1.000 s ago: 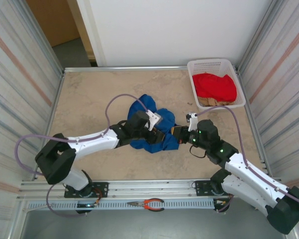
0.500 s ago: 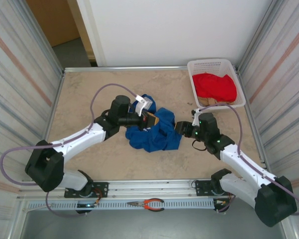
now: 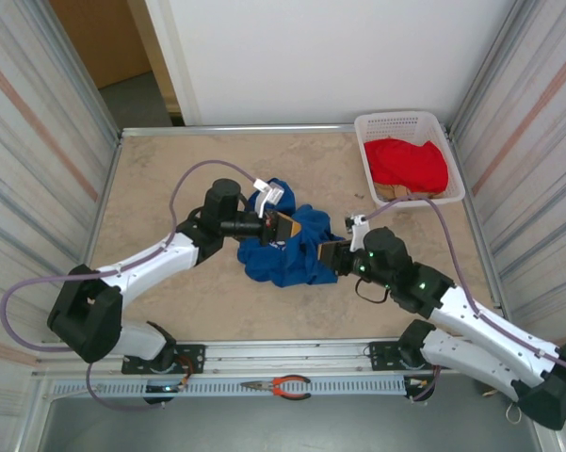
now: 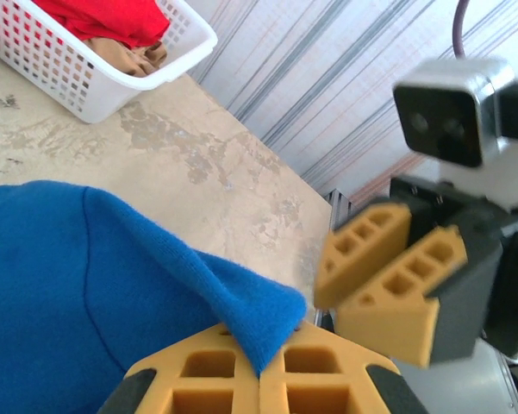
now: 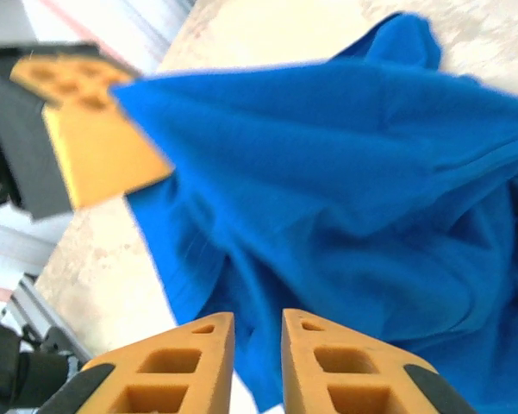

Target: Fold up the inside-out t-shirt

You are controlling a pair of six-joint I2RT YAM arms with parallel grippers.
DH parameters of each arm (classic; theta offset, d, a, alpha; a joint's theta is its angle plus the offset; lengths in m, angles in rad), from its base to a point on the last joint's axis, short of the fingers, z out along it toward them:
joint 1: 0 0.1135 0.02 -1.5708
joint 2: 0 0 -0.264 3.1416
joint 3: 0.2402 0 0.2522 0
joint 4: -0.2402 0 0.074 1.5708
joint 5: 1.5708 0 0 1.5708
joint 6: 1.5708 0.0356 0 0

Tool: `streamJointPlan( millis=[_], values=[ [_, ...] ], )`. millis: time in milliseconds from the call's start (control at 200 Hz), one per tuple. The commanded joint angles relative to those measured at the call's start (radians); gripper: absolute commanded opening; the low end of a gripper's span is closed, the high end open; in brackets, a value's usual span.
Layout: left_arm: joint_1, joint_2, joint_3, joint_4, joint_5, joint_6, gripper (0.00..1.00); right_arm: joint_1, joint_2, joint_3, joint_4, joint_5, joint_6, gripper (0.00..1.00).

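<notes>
While the crumpled royal-blue t-shirt point(image 3: 297, 262) lies mid-table between both arms, the left gripper point(image 4: 260, 343) is clamped on a fabric corner; the right gripper point(image 5: 259, 323) shows a narrow gap, its hold on cloth unclear; it should probably pinch a matching edge before both arms spread the shirt flat.

Bright even light, right-wrist motion blur

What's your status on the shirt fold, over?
Left gripper shut on t-shirt. Right gripper slightly open, empty, alongside. Cloth bunched, not yet folded. Basket far right, well apart.
</notes>
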Motion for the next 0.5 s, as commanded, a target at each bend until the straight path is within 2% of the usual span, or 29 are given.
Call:
streamJointPlan(
  millis=[0,105,336,496],
  values=[
    [0.017,-0.002,0.006,0.015,0.02,-0.022,0.0,0.082,0.055,0.042,-0.015,0.078,0.013,0.19],
    [0.024,-0.001,0.009,0.014,0.016,-0.027,0.0,0.137,0.138,0.068,0.003,0.099,-0.002,0.25],
    [0.027,-0.008,0.012,0.005,0.015,-0.028,0.0,0.142,0.285,0.116,0.011,0.202,-0.036,0.52],
    [0.028,-0.019,0.009,0.005,0.014,-0.032,0.0,0.134,0.35,0.149,-0.024,0.263,-0.044,0.53]
  ],
)
